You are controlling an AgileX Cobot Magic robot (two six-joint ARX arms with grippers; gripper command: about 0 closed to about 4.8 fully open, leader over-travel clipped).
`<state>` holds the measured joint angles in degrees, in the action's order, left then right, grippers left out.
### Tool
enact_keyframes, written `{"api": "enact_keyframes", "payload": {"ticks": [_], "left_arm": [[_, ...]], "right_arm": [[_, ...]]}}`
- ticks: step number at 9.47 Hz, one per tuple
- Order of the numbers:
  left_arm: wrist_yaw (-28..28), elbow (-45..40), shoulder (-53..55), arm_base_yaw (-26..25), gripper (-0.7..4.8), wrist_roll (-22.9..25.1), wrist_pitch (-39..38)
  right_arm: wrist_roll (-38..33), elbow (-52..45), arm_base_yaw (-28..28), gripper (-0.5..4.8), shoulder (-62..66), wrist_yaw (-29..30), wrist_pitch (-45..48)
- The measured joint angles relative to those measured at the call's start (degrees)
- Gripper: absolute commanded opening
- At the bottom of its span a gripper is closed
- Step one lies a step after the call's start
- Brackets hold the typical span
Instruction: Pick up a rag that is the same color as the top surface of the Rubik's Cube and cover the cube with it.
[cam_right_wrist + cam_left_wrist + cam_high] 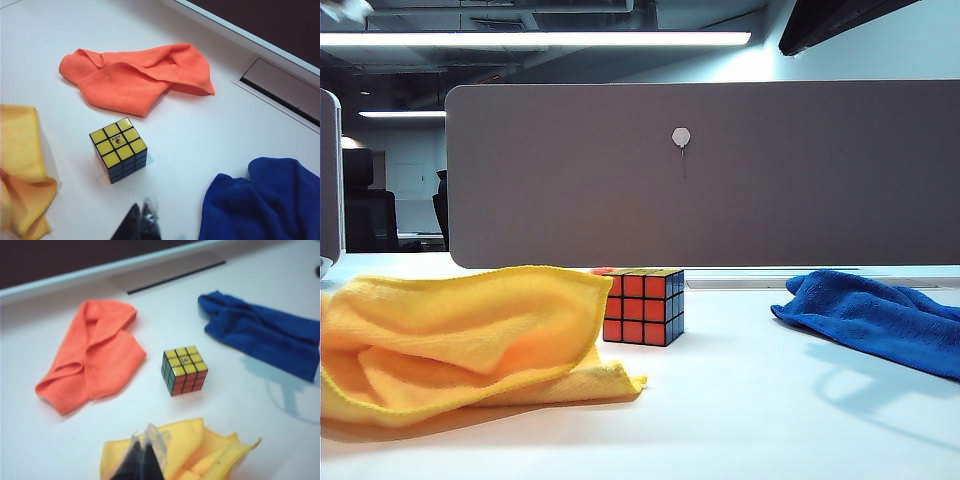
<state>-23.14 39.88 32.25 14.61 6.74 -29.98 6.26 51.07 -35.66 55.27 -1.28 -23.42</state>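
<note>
Yellow rag (460, 335), below left gripper (142, 450), lies beside upright Rubik's Cube (642, 306); right gripper (142, 220) closed.

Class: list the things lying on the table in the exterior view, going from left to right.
Yellow rag → Rubik's Cube → blue cloth.

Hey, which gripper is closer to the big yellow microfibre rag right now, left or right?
Left. The left gripper is shut above the yellow microfibre rag; the right gripper is apart from it.
</note>
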Motion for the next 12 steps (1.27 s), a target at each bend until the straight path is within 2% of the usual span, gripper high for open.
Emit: {"api": "enact_keyframes", "payload": {"ticks": [2, 4, 5, 6, 8, 10, 12], "left_arm": [[2.2, 0.0, 6.2, 3.5, -0.05, -0.1, 1.6], [-0.8, 0.0, 12.1, 3.6, -0.05, -1.2, 4.1], [-2.0, 0.0, 14.1, 3.6, 0.83, -1.5, 4.5], [-3.7, 0.0, 16.3, 3.6, 1.94, -1.1, 3.4], [-5.7, 0.0, 17.0, 3.6, 2.05, 5.5, -2.6], [-4.3, 0.0, 17.1, 3.6, 3.03, 10.4, -6.6], [-3.4, 0.0, 18.7, 3.6, 3.23, 16.9, -12.9]], "right_arm": [[0.0, 0.0, 0.0, -0.05, 0.0, 0.0, 0.0], [0.0, 0.0, 0.0, -0.05, 0.0, 0.0, 0.0], [0.0, 0.0, 0.0, -0.05, 0.0, 0.0, 0.0], [0.0, 0.0, 0.0, -0.05, 0.0, 0.0, 0.0], [0.0, 0.0, 0.0, -0.05, 0.0, 0.0, 0.0], [0.0, 0.0, 0.0, -0.05, 0.0, 0.0, 0.0], [0.0, 0.0, 0.0, -0.05, 0.0, 0.0, 0.0]]}}
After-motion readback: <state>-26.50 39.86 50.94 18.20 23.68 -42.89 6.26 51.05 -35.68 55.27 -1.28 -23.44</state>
